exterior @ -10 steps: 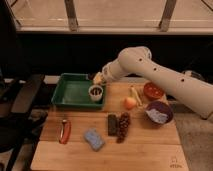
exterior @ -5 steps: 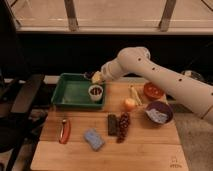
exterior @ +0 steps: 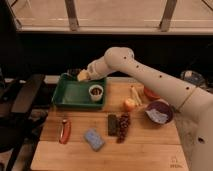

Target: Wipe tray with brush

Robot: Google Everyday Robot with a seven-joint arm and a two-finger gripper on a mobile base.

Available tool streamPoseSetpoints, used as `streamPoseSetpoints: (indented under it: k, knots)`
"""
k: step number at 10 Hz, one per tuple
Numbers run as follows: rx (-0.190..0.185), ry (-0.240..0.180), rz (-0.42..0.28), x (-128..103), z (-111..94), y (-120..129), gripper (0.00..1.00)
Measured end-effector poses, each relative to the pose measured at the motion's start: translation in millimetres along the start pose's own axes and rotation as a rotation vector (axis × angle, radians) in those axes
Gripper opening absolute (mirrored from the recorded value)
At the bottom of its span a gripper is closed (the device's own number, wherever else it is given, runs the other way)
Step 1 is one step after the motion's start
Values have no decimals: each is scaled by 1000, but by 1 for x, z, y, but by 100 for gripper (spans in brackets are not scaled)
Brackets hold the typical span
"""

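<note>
The green tray [exterior: 70, 95] sits at the back left of the wooden table. My gripper [exterior: 82, 76] hovers over the tray's far rim, near its middle, on the end of the white arm that reaches in from the right. Its fingers are shut. A short dark stub, the brush [exterior: 74, 72], sticks out to the left of the fingertips above the rim; most of it is hidden by the gripper. A small white cup [exterior: 95, 92] with dark contents stands inside the tray at its right side.
On the table lie a red-handled tool [exterior: 64, 131], a blue sponge [exterior: 93, 139], a flat black block [exterior: 112, 124], dark grapes [exterior: 123, 127], an apple [exterior: 129, 104], a banana [exterior: 135, 94], a purple bowl [exterior: 159, 111] and an orange bowl [exterior: 149, 93]. A dark chair [exterior: 25, 97] stands left.
The gripper has slid left along the tray's far side, away from the cup. Nothing on the table has moved.
</note>
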Motion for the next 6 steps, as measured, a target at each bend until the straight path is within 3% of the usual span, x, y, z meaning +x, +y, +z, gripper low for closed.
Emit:
streamPoseSetpoints:
  k: [6]
  knots:
    - [-81, 141, -21, 60, 63, 21, 0]
